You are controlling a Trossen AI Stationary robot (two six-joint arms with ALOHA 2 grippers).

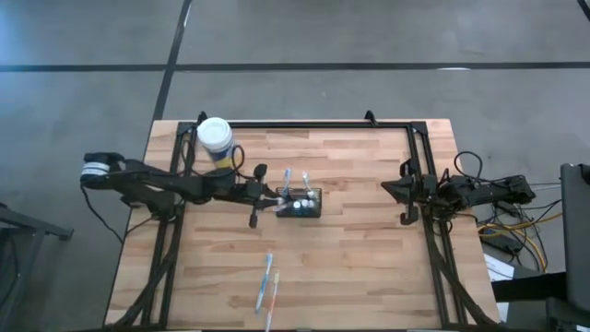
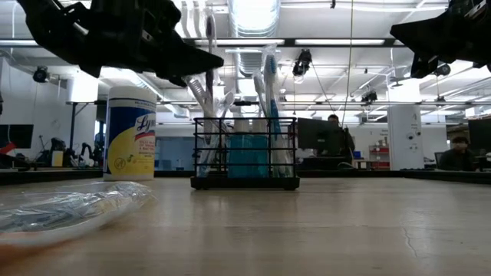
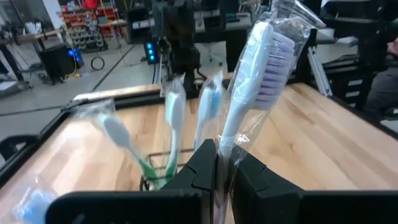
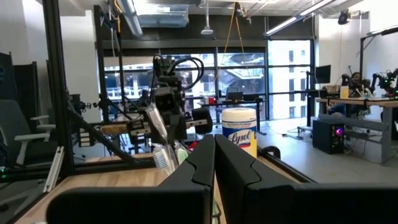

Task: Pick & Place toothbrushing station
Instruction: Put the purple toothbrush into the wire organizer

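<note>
Starting out at nine o'clock in the overhead view, the left arm reaches in across the table toward the middle. Up at about eleven o'clock, near the table's back-left corner, stands a yellow canister with a white lid. The left gripper sits just to the nine o'clock side of the black mesh holder, jaws clamped tight on the handle of a wrapped toothbrush, white with purple bristles, its clear wrapper crinkled around the head. From the wrist camera, the brush rises tilted between the jaws, head up. The holder itself is right near the centre of the table, upright, and several toothbrushes stand in it, heads up, leaning at different angles; the level view shows them poking well above its rim. Down at six o'clock, near the front edge, two more wrapped toothbrushes lie flat on the wood, side by side, well apart from the holder. Across at three o'clock, the right arm is parked by the table's right edge, its gripper with jaws fully closed on nothing.
</note>
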